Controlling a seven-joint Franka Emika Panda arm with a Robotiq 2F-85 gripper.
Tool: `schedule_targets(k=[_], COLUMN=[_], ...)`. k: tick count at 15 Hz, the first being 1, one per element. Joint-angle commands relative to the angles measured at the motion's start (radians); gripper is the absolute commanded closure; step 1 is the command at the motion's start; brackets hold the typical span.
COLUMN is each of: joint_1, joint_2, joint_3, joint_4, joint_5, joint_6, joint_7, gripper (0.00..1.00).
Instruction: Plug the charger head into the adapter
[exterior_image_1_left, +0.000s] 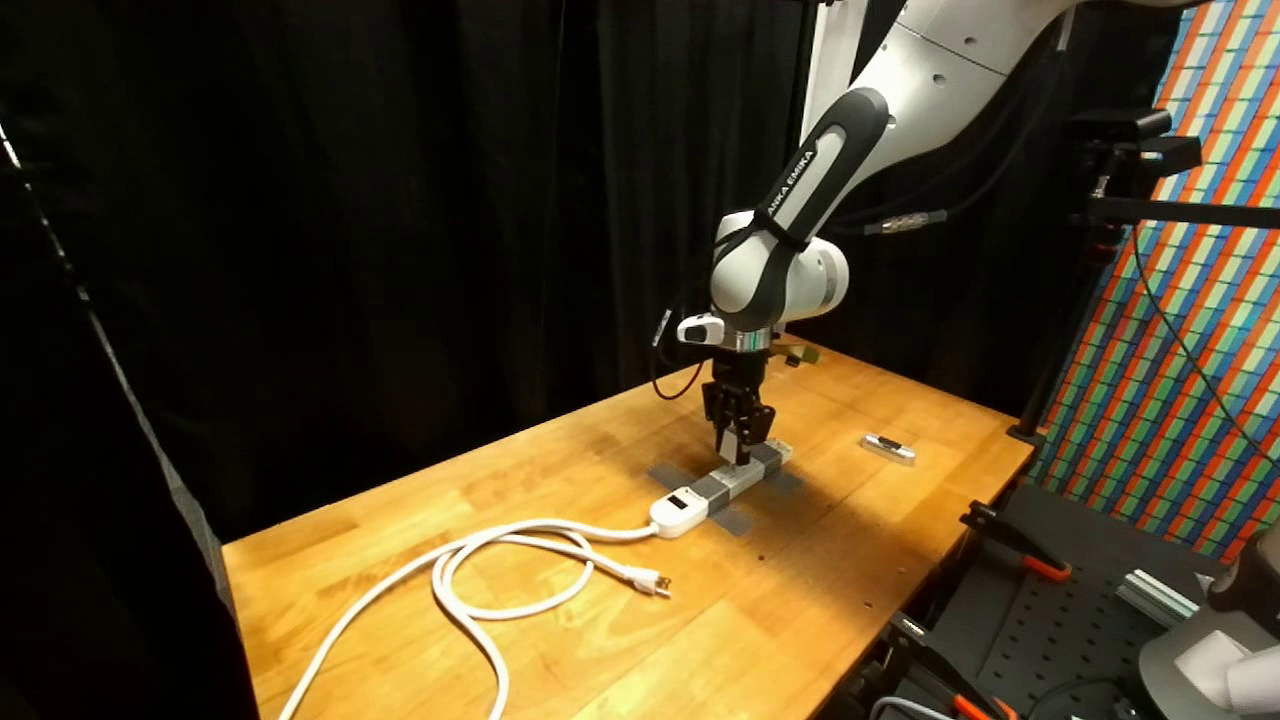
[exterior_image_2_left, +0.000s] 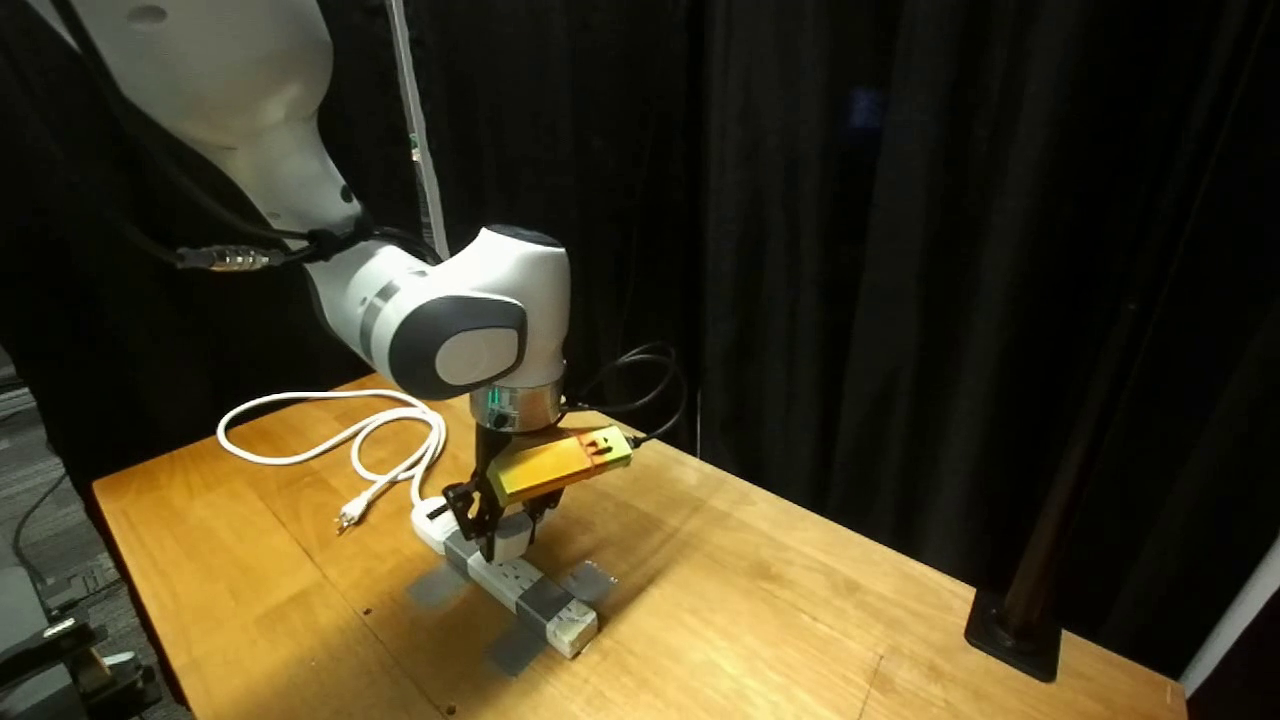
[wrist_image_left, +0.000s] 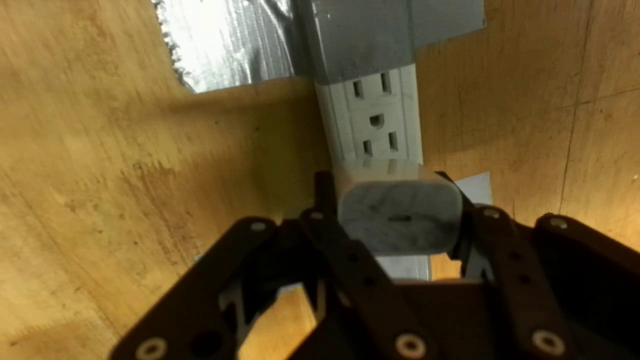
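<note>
The adapter, a long white bar strapped with grey tape, lies on the table; its bare socket face (wrist_image_left: 377, 117) shows in the wrist view, and both exterior views show the bar (exterior_image_1_left: 742, 480) (exterior_image_2_left: 510, 582). My gripper (wrist_image_left: 392, 197) points down over its middle, shut on the charger head (wrist_image_left: 400, 217), a small white block whose rounded top has a dark slot. The fingers (wrist_image_left: 326, 192) flank the block on both sides. In an exterior view the charger head (exterior_image_2_left: 512, 537) looks upright, right at the adapter's top. Its underside and prongs are hidden, so I cannot tell whether they sit in the sockets.
A white cable (exterior_image_1_left: 520, 525) loops from the adapter's end to a loose plug (exterior_image_1_left: 650, 580). Grey tape (exterior_image_2_left: 590, 580) fixes the bar to the wooden table. A small dark-and-white piece (exterior_image_1_left: 888, 448) lies nearby. A black post foot (exterior_image_2_left: 1015, 635) stands near the table's edge.
</note>
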Motion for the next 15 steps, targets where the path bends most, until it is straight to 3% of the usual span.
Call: schedule_targets(k=[1,13,15], joint_1=[-0.009,-0.019,-0.026], joint_2=[-0.029,-0.027,-0.023], joint_3=[-0.011,-0.003,0.009], joint_4=[-0.02,-0.059,-0.073], joint_5=[-0.005,-0.002,0.008], joint_6=[-0.005,-0.044,0.001], joint_7=[-0.019,-0.101,-0.132], gripper=[0.77,0.77,0.77])
